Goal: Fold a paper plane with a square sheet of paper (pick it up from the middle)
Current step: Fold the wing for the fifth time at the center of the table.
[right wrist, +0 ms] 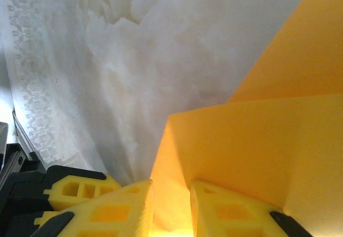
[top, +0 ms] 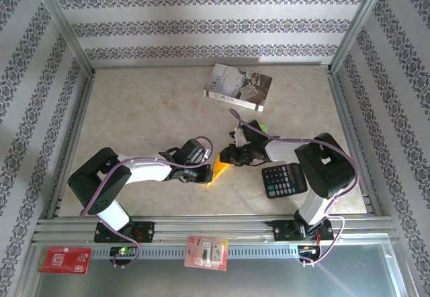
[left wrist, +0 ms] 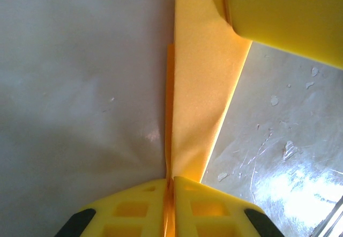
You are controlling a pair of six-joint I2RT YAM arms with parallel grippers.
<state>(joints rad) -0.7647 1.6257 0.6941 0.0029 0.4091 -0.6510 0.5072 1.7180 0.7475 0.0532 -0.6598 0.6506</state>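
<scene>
Left end effector [left wrist: 171,182] is pinching the orange paper sheet [left wrist: 206,87] at its crease, jaws pressed together, while right end effector [right wrist: 170,189] is poised around a folded flap, jaws slightly apart.

Bright daylight, blurry wrist close-ups

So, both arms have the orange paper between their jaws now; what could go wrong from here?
1. The left jaws are shut on a narrow folded edge of the paper; a pull or twist may tear the thin sheet there.
2. The right jaws stand slightly apart around the paper, so it might slip free.
3. The calculator lies close beside the right arm; a swing could knock it.
</scene>
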